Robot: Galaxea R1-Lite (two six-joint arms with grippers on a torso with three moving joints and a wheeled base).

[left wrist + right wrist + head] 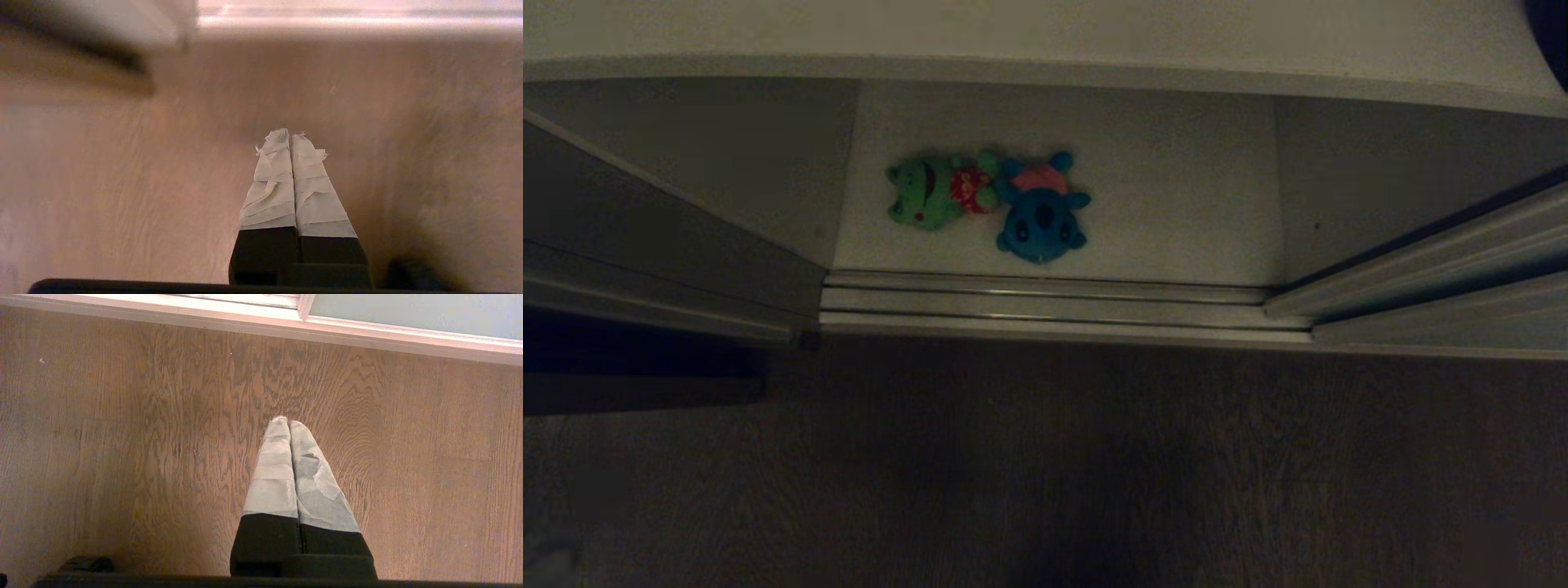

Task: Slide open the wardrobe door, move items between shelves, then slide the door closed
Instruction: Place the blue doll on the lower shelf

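Landmark: the door track, a pair of pale metal rails across the wardrobe opening.

1. Wood floor. Nearest; runs up to the track. Both arms hang over it, outside the head view.
2. Left gripper. Taped fingers pressed together, nothing between them; over bare floor on the near side of the track.
3. Right gripper. Likewise closed and empty, parked over the floor short of the white sill.
4. Lower shelf. White board just beyond the track.
5. Green plush toy and blue plush toy. Lying on the lower shelf, touching each other, a little beyond the track; green to the left.
6. Sliding wardrobe door. Drawn aside to the right of the opening; the opening stands clear.

Step in hand, by judgement: both toys appear placed, so closing comes next. That calls for a gripper brought to the door's edge to push it back along the track.
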